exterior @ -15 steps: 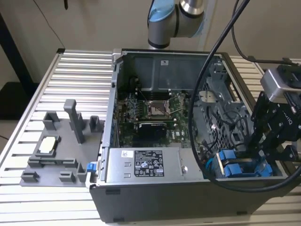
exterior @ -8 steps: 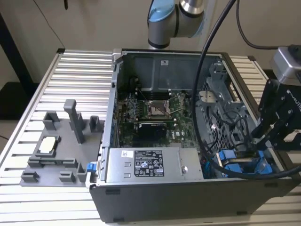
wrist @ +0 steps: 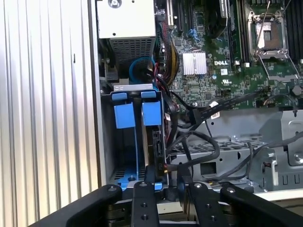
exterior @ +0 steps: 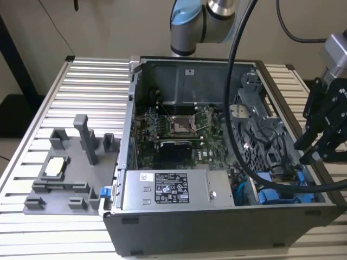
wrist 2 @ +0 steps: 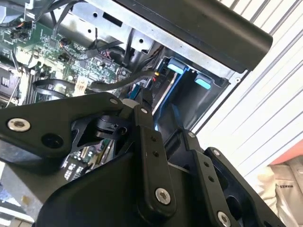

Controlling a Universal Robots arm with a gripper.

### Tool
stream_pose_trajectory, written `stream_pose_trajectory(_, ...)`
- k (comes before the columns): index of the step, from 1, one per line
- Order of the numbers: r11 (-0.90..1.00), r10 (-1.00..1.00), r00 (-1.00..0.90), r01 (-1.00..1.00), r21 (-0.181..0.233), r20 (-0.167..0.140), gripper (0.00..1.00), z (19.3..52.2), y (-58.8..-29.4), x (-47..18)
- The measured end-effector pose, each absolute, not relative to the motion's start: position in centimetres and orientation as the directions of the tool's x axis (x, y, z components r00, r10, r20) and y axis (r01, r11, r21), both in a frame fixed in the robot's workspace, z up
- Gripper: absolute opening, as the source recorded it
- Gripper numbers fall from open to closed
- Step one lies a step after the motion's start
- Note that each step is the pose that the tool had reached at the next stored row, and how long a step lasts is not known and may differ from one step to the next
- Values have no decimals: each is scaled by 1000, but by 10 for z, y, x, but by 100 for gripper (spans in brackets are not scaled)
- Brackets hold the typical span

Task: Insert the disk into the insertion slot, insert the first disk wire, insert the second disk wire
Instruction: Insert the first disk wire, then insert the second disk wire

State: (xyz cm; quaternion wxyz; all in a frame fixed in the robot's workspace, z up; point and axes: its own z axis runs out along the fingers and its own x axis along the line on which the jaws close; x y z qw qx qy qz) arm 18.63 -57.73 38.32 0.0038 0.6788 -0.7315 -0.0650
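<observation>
Slatted table (exterior: 32,81): you see it under everything, running off both sides of the exterior view.
Grey fixture tray (exterior: 40,187): at 9 o'clock from the case's middle in the exterior view. It stands on the slats apart from the case, with upright pegs and a pale square piece (exterior: 56,166) in it.
Computer case (exterior: 179,233): open on top, at the centre of the exterior view.
Power-supply box (exterior: 168,189): at 6 o'clock inside the case, against the near wall, label up.
Motherboard (exterior: 214,146): at 12 o'clock from that box, flat on the case floor.
Robot arm (exterior: 198,21): at 12 o'clock, behind the case's far wall.
Perforated cage (exterior: 255,130): at 3 o'clock from the motherboard; a thick black cable (exterior: 238,135) crosses in front of it.
Insertion slot (wrist: 135,88): at 4 o'clock in the case, in the corner beside the power-supply box.
Disk (wrist: 152,113): seated in the slot, its blue carrier tabs facing you in the first wrist view; the drive body is mostly hidden. Black wires (wrist: 189,137) lie just beside it, and you cannot tell whether any is plugged in.
Gripper (exterior: 303,153): at 3 o'clock, over the case wall on the exterior view's right, above the slot. Jaws released: the fingers (wrist: 144,194) stand apart with nothing gripped between them.
</observation>
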Motion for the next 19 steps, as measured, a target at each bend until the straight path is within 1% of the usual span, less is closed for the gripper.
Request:
stream_pose_trajectory(8, 70, -993, -79, -993, 100, -83, 33, 383, -574, 185)
stream_pose_trajectory(14, 66, -994, -73, -994, 86, -85, 33, 383, -571, 174)
stream_pose_trajectory(19, 31, -995, -39, -996, 79, -97, 33, 382, -570, 173)
